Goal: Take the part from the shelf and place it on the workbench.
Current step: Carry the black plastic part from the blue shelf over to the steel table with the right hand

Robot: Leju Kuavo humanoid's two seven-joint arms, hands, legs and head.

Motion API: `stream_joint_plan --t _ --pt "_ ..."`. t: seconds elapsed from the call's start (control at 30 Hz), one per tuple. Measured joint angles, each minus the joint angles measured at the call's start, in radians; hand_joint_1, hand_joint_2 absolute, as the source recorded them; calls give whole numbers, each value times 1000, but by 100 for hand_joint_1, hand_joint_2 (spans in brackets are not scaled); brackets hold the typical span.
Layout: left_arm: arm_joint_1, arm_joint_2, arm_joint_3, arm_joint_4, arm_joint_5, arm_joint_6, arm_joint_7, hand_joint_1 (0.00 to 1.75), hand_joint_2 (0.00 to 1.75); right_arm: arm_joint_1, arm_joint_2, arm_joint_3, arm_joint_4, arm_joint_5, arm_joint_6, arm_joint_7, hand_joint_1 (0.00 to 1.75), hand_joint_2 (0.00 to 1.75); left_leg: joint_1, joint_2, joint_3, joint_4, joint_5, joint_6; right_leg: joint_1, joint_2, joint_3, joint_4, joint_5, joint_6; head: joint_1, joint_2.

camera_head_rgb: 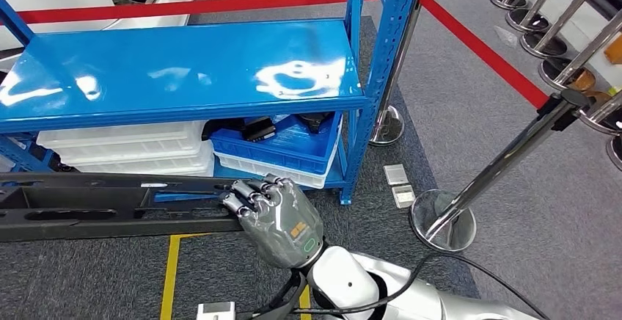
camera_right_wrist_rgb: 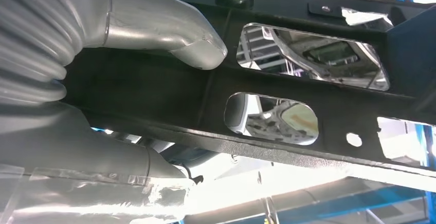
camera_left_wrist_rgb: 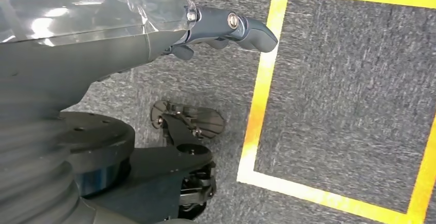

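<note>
Part: long black moulded plastic panel with oblong cut-outs (camera_head_rgb: 110, 206) runs across the lower left of the head view, in front of the shelf and off its tiers; we judge it already taken out.
Right hand: our grey right hand (camera_head_rgb: 275, 213), lower centre of the head view, has its fingers curled over the panel's right end; in the right wrist view the thick grey thumb (camera_right_wrist_rgb: 198, 49) presses on the panel's face (camera_right_wrist_rgb: 308, 88) while the other fingers wrap its edge from the opposite side, so the beam is clamped between them. We think gripping at the end keeps the length clear of the shelf uprights.
Left hand: in the left wrist view our left hand (camera_left_wrist_rgb: 229, 29) hangs over grey carpet, one dark finger stretched out straight and nothing in it; how the remaining fingers lie we cannot tell.
Shelf: blue steel rack (camera_head_rgb: 183, 70) fills the upper left of the head view, its glossy top tier bare, white trays (camera_head_rgb: 125, 151) and a blue bin (camera_head_rgb: 286, 147) stacked beneath.
Floor: yellow tape lines (camera_left_wrist_rgb: 262, 95) mark a square on the carpet.
Barriers: chrome posts carrying a red belt (camera_head_rgb: 477, 45) at the right of the head view.
Workbench: we cannot place it yet.
Stage: carrying; setting down remains.
</note>
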Motion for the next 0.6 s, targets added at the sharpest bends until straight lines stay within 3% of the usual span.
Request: stream_joint_plan --t 0.07,0.13,0.27,0.3,0.37,0.43,0.47,0.5,0.53,0.6 --pt "0 0 0 0 0 -1 0 0 175 0 0 0 2 -2 0 0 175 175 2 0 -9 7 3 -5 -3 0 80 -132 56 0 3 0" --pt "-1 0 0 0 0 -1 0 0 175 0 0 -1 3 -3 -1 0 175 175 -1 -1 -20 18 7 -15 -2 1 129 -234 86 -6 4 0" --pt "0 0 0 0 0 -1 0 0 175 3 0 -2 4 -5 -2 0 175 175 -2 -2 -33 29 11 -41 0 3 121 -251 101 -30 -2 0" --pt "0 0 0 0 0 -1 0 0 175 2 1 -2 5 -6 -2 0 175 175 0 -3 -40 46 -7 -46 -1 1 118 -254 107 -38 -4 0" --pt "-1 0 0 0 0 -1 0 0 175 2 1 -2 5 -7 -1 0 175 175 2 -3 -73 140 -78 -55 -1 -2 108 -256 117 -51 -12 0" --pt "0 0 0 0 0 -2 0 0 175 3 2 -3 5 -8 -1 0 175 175 3 -3 -112 261 -143 -60 1 -4 94 -253 125 -55 -18 0" --pt "0 0 0 0 0 -2 1 0 175 3 2 -3 5 -8 -1 1 175 175 3 -3 -115 289 -153 -60 2 -4 87 -250 129 -55 -18 0" --pt "0 0 0 0 0 -2 1 0 175 4 2 -3 5 -9 -1 1 175 175 2 -3 -98 278 -142 -59 3 -4 81 -248 132 -53 -19 0" --pt "0 0 0 0 0 -2 1 0 175 4 2 -3 5 -10 -1 1 175 175 2 -3 -63 228 -117 -55 3 -3 76 -245 134 -52 -19 0" --pt "-1 0 0 0 0 -2 2 0 175 4 2 -5 5 -10 -1 1 175 175 -1 -6 19 88 -70 -44 5 -2 71 -241 138 -46 -20 0"
